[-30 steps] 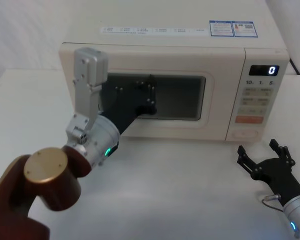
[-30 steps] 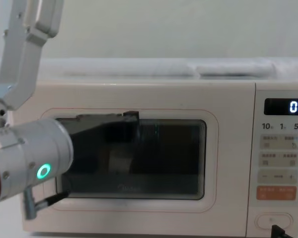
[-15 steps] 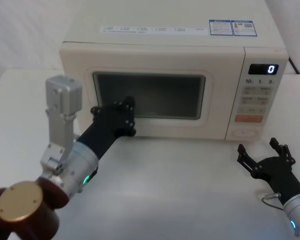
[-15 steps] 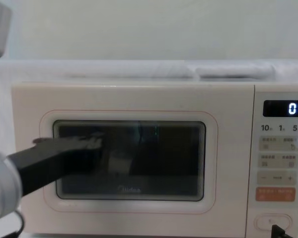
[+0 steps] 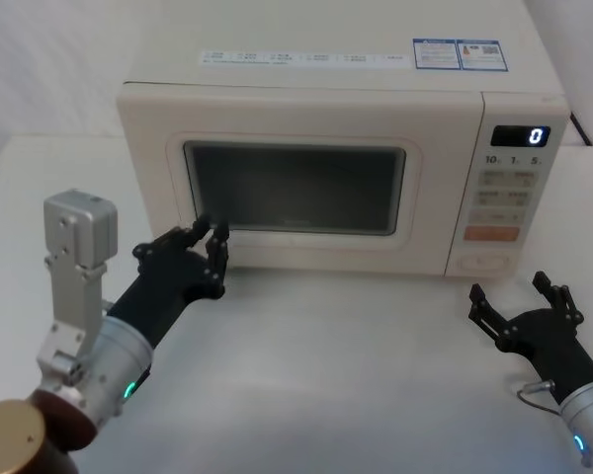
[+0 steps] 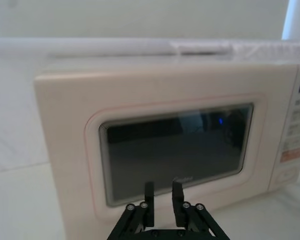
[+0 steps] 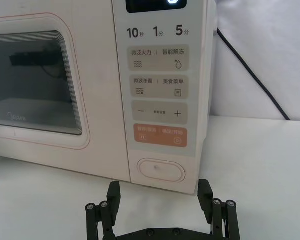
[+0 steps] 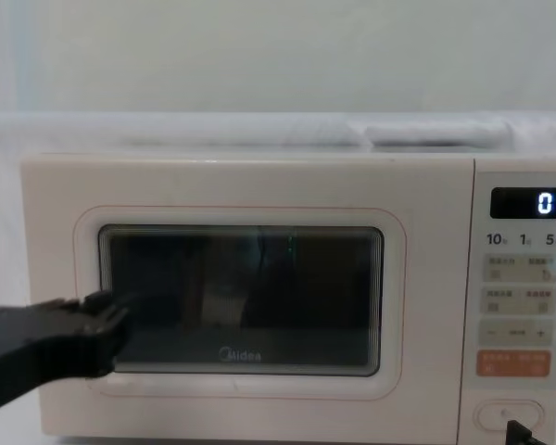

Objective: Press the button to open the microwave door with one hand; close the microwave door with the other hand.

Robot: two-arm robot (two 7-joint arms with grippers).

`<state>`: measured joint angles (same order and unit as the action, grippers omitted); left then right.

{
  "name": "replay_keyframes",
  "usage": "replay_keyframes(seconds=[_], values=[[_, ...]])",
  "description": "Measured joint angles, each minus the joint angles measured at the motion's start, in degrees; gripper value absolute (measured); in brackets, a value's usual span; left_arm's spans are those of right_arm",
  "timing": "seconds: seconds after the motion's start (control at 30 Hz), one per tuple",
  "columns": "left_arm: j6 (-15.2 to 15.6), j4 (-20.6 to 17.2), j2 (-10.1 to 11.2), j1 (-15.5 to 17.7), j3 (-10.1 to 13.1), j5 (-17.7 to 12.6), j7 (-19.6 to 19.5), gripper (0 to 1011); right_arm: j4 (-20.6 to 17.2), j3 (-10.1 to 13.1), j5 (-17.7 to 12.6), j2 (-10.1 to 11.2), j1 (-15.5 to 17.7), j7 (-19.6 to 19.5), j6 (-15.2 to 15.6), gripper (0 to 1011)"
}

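The microwave door (image 5: pixel 295 193) sits flush — ease the narrow-fingered left hand (image 5: pixel 208 236) straight back; the wide right hand (image 5: pixel 526 297) idles below the button (image 5: pixel 482 264).

On the microwave door (image 8: pixel 241 306) in front of me, a grey "Midea" logo (image 8: pixel 240 354) sits low on the dark window. To its right, the control panel (image 7: pixel 159 90) shows a glowing "0" on its digital display (image 8: pixel 526 202), with "10", "1" and "5" printed just below. The key row above the orange key (image 7: pixel 159 135) carries "−" and "+"; the stickers on the microwave's top (image 5: pixel 460 54) are too small for me to read.
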<state>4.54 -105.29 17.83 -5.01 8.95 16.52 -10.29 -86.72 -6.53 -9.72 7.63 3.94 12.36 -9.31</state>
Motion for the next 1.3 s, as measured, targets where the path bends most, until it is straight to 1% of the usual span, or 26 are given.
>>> replay_keyframes(seconds=[0.03,0.07,0.1,0.17,0.27,0.33,0.37,0.4,0.47,0.5,0.53,0.57,0.6,0.63,0.67,0.7,0.77,0.8,0.83,0.87,0.9,1.3], values=[[-0.1,0.1,0.0,-0.2,-0.1,-0.1,0.1,213,0.0,0.0,0.0,0.0,0.0,0.0,0.0,1002],[-0.3,0.4,-0.1,-0.6,-0.4,-0.3,0.2,269,0.0,0.0,0.0,0.0,0.0,0.0,0.0,1002],[-0.4,0.5,-0.1,-0.8,-0.6,-0.4,0.2,284,0.0,0.0,0.0,0.0,0.0,0.0,0.0,1002],[-0.7,1.0,-0.4,-1.4,-1.0,-0.6,0.4,368,0.0,0.0,0.0,0.0,0.0,0.0,0.0,1002],[-1.0,1.3,-0.7,-2.0,-1.4,-0.9,0.7,426,0.0,0.0,0.0,0.0,0.0,0.0,0.0,1002],[-1.5,1.8,-1.1,-2.9,-2.0,-1.4,1.0,532,0.0,0.0,0.0,0.0,0.0,0.0,0.0,1002],[-1.6,1.9,-1.2,-3.0,-2.1,-1.5,1.1,544,0.0,0.0,0.0,0.0,0.0,0.0,0.0,1002],[-1.7,2.0,-1.3,-3.2,-2.2,-1.6,1.2,593,0.0,0.0,0.0,0.0,0.0,0.0,0.0,1002],[-1.9,2.4,-1.7,-3.7,-2.7,-1.8,1.3,630,0.0,0.0,0.0,0.0,0.0,0.0,0.0,1002],[-2.0,2.6,-1.8,-3.9,-2.8,-1.9,1.4,686,0.0,0.0,0.0,0.0,0.0,0.0,0.0,1002],[-2.2,2.8,-2.0,-4.1,-3.1,-2.0,1.5,714,0.0,0.0,0.0,0.0,0.0,0.0,0.0,1002],[-2.2,2.9,-2.1,-4.3,-3.3,-2.1,1.6,744,0.0,0.0,0.0,0.0,0.0,0.0,0.0,1002],[-2.2,2.9,-2.1,-4.3,-3.3,-2.1,1.6,744,0.0,0.0,0.0,0.0,0.0,0.0,0.0,1002],[-2.2,3.2,-2.3,-4.5,-3.6,-2.3,1.8,807,0.0,0.0,0.0,0.0,0.0,0.0,0.0,1002],[-2.2,3.4,-2.5,-4.6,-3.8,-2.5,2.0,846,0.0,0.0,0.0,0.0,0.0,0.0,0.0,1002],[-2.2,3.5,-2.5,-4.7,-3.8,-2.5,2.0,864,0.0,0.0,0.0,0.0,0.0,0.0,0.0,1002],[-2.2,3.5,-2.5,-4.6,-3.8,-2.5,2.0,932,0.0,0.0,0.0,0.0,0.0,0.0,0.0,1002],[-2.2,3.5,-2.5,-4.6,-3.8,-2.5,2.0,932,0.0,0.0,0.0,0.0,0.0,0.0,0.0,1002],[-2.2,3.4,-2.5,-4.6,-3.7,-2.5,2.0,977,0.0,0.0,0.0,0.0,0.0,0.0,0.0,1002],[-2.2,3.4,-2.5,-4.6,-3.7,-2.5,2.0,977,0.0,0.0,0.0,0.0,0.0,0.0,0.0,1002],[-2.2,3.4,-2.5,-4.6,-3.7,-2.5,2.0,1001,0.0,0.0,0.0,0.0,0.0,0.0,0.0,1002],[-2.2,3.2,-2.4,-4.4,-3.5,-2.4,1.9,1001,0.0,0.0,0.0,0.0,0.0,0.0,0.0,1002]])
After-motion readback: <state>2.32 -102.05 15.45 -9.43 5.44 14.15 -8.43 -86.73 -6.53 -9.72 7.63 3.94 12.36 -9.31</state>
